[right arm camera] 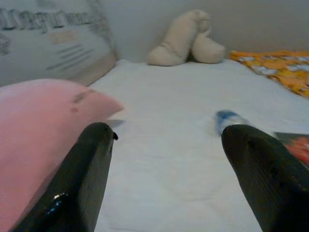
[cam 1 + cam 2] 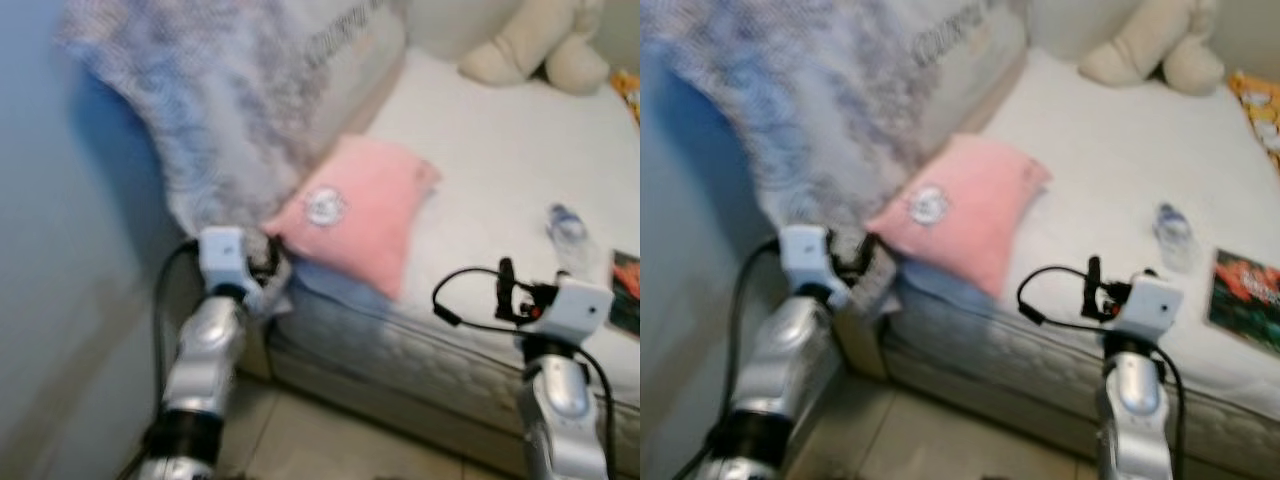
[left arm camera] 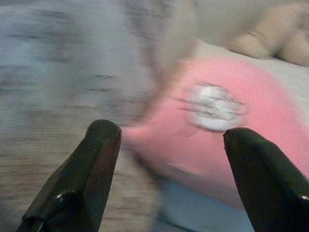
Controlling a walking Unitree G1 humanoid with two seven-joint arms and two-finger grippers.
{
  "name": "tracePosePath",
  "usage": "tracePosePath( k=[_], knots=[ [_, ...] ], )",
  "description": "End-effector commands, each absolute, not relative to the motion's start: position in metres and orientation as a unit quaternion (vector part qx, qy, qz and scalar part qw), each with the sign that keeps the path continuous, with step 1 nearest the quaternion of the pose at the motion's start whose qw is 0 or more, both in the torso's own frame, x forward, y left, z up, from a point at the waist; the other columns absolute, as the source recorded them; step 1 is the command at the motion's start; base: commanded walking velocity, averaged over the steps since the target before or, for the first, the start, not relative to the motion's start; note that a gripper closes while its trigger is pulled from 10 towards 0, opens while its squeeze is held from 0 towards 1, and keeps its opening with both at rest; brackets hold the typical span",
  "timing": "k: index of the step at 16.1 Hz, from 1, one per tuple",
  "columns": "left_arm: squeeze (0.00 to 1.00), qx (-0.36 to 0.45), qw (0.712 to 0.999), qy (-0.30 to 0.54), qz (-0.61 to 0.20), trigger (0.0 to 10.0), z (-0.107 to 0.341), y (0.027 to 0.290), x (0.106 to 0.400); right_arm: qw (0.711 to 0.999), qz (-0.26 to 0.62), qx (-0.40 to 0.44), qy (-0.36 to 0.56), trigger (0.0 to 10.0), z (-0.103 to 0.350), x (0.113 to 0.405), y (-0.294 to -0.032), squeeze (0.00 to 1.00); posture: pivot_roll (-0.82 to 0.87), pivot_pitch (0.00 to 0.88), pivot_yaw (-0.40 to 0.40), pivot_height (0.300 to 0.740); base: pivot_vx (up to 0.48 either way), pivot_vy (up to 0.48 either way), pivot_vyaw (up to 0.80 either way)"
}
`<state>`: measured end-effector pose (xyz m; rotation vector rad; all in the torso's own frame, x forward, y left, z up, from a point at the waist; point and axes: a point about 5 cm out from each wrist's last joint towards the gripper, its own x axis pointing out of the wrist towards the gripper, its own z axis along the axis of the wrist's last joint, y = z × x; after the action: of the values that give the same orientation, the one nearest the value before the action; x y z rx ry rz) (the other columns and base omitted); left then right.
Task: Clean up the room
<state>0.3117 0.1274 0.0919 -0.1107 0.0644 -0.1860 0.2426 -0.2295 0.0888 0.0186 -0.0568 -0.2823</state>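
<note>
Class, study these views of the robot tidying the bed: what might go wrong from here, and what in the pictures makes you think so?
1. The pink pillow overhangs the mattress edge; a nudge from the open left pincer might tip it to the floor.
2. The water bottle lies on its side near the book; bumped, it might roll off.
3. The grey blanket hangs beside the left pincer and might snag.

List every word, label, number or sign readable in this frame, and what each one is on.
None can be read.
Large pillow: dark lettering, too blurred to read.
Pink pillow: round white emblem, no legible text.
Water bottle: label unreadable.
Book: cover blurred.
Orange patterned cloth: no legible text.
</note>
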Motion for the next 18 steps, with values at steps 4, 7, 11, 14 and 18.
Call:
tracePosePath(
  k=[4,7,11,14,18],
  knots=[
    [0.00,-0.040,0.990,0.036,-0.128,10.0,0.087,0.129,0.309,0.990,-0.136,0.018,-0.009,10.0,0.079,0.229,-0.229,0.00,-0.14,0.000,0.018,0.740,0.192,-0.405,0.00],
    [0.00,-0.042,0.989,0.029,-0.138,10.0,0.090,0.125,0.315,0.993,-0.120,0.005,-0.005,10.0,0.079,0.234,-0.226,0.00,-0.15,0.000,0.021,0.740,0.289,-0.380,-0.72],
    [0.00,-0.048,0.991,0.043,-0.116,10.0,0.085,0.132,0.318,0.997,-0.078,-0.009,0.007,10.0,0.078,0.250,-0.221,0.00,-0.15,0.000,0.020,0.740,0.322,-0.353,-0.35],
    [0.00,-0.048,0.991,0.034,-0.118,10.0,0.088,0.128,0.321,0.998,-0.066,-0.004,-0.004,10.0,0.084,0.260,-0.216,0.00,-0.14,0.000,0.006,0.740,0.359,-0.315,0.00],
    [0.00,-0.049,0.991,0.027,-0.123,10.0,0.088,0.123,0.321,0.999,-0.043,-0.008,-0.002,10.0,0.082,0.266,-0.206,0.00,-0.13,0.000,-0.005,0.740,0.377,-0.293,0.00]
  ],
)
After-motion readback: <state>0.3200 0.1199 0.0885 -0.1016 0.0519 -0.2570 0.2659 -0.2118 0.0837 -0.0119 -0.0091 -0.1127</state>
